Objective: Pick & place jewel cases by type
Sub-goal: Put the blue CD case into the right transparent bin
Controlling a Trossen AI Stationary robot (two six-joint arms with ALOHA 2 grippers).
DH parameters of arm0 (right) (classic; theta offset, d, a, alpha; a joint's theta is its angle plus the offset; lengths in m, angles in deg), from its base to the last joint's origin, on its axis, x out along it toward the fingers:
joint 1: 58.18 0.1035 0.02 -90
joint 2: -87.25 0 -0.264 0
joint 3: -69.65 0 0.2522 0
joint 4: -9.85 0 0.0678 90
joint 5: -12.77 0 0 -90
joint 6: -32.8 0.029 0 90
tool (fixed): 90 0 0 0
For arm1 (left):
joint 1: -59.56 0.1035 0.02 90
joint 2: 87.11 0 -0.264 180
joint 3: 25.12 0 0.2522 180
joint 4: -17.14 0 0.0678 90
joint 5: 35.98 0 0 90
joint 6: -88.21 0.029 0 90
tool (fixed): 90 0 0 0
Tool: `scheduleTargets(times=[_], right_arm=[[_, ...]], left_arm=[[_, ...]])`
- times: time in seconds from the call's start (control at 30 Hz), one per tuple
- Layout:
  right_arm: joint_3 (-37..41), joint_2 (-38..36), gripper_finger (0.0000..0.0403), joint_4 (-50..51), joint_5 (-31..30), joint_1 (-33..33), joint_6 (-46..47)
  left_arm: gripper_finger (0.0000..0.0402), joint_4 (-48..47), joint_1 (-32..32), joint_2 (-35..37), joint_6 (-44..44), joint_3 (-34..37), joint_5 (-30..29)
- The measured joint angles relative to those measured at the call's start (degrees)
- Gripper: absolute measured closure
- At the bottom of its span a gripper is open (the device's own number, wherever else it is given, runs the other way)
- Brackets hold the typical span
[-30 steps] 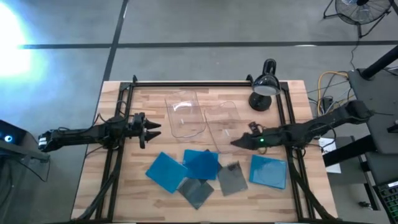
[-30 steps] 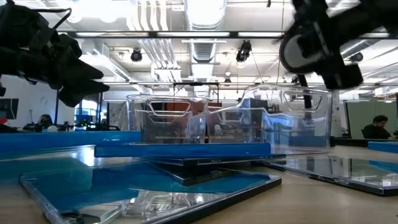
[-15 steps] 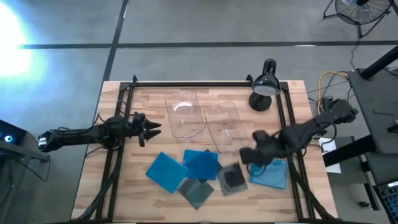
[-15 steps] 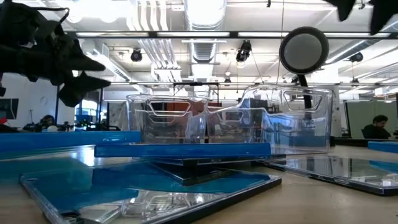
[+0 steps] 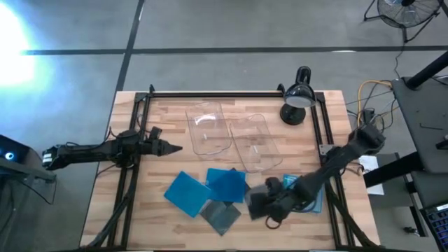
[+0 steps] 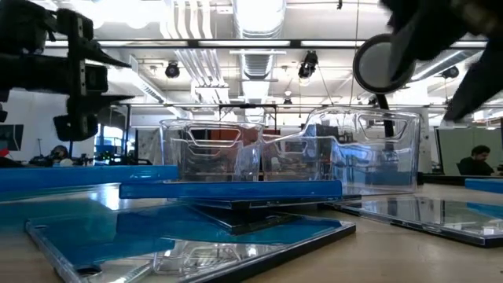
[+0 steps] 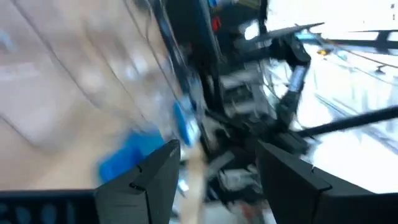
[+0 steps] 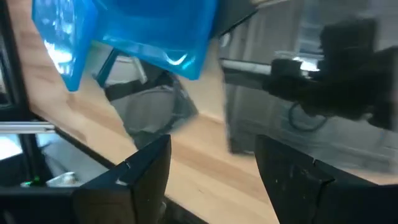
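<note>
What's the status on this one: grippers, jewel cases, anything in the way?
Right gripper open, low over the grey jewel case. Left gripper waits at table's left. Cases all on table; both clear trays empty. Nothing blocking.

You have blue jewel cases (image 5: pixel 187 193) and smoky grey jewel cases (image 5: pixel 220 215) lying flat, overlapping, along the desk's near edge.

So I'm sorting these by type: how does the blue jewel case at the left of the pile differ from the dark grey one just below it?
The blue jewel case is bright translucent blue; the grey jewel case is smoky dark. The blue one lies farther left and looks larger from above, while the grey one sits nearer the table's front edge, partly under blue cases. Both are thin, flat, square, lying on the wooden table, and neither is held.
</note>
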Motion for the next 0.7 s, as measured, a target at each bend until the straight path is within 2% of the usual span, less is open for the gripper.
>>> scheduleTargets(times=[0.1, 0.23, 0.3, 0.43, 0.53, 0.63, 0.7], right_arm=[[1.83, 3.06, 0.0177, -7.49, -1.98, -1.61, -1.40], [1.71, 5.19, 0.0177, -9.21, -4.56, -2.60, -0.81], [1.11, 6.88, 0.0177, -9.68, -4.44, -2.70, -0.73], [-1.96, 11.10, 0.0177, -11.62, -4.51, -2.81, -0.54], [-4.47, 14.94, 0.0177, -10.90, -8.51, -2.87, 0.88], [-7.05, 17.35, 0.0177, -9.24, -13.28, -2.87, 5.07], [-8.76, 18.95, 0.0177, -7.60, -13.19, -2.89, 6.63]], left_arm=[[0.0213, -6.24, -3.31, -0.03, 0.69, -4.38, -0.32], [0.0226, -20.32, -10.07, -2.91, 5.84, -11.40, -5.75], [0.0230, -23.32, -14.13, -5.78, 7.20, -12.77, -8.83], [0.0232, -19.91, -22.54, -14.22, 7.91, -13.05, -15.82], [0.0232, -15.39, -27.74, -21.30, 10.73, -13.45, -23.58], [0.0232, -14.55, -30.25, -28.36, 14.72, -15.40, -31.63], [0.0232, -14.17, -30.32, -32.52, 17.86, -17.64, -32.89]])
